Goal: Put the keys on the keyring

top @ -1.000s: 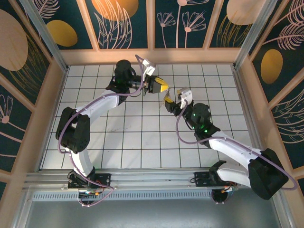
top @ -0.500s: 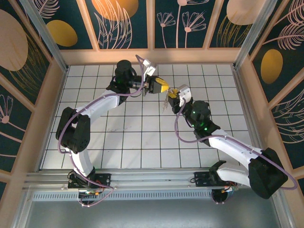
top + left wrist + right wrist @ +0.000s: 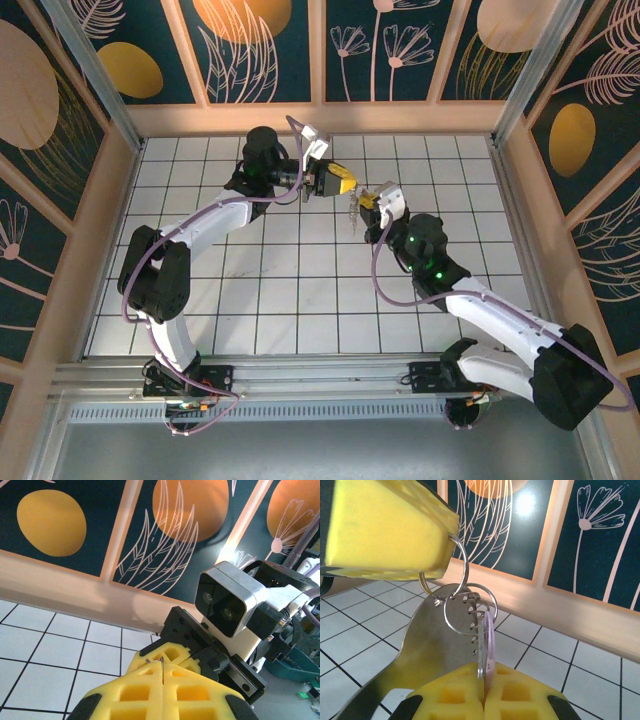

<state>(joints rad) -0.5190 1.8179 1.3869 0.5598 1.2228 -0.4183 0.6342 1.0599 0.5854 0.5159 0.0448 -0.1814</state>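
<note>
**Gripped, not yet threaded**

The right claw (image 3: 482, 692) is shut on the tiny silver key with lilac-pink head (image 3: 489, 640), low centre; a second ago it gaped. Above, the thin silver wire keyring (image 3: 461, 562) hangs from the shut left claw (image 3: 162, 690), upper left. Threading looks unfinished, over the white tiled bench (image 3: 300, 290).

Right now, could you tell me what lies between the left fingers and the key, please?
In the right wrist view, two linked silver rings: the keyring gripped by the left fingers, then a smaller ring reaching the key.
</note>
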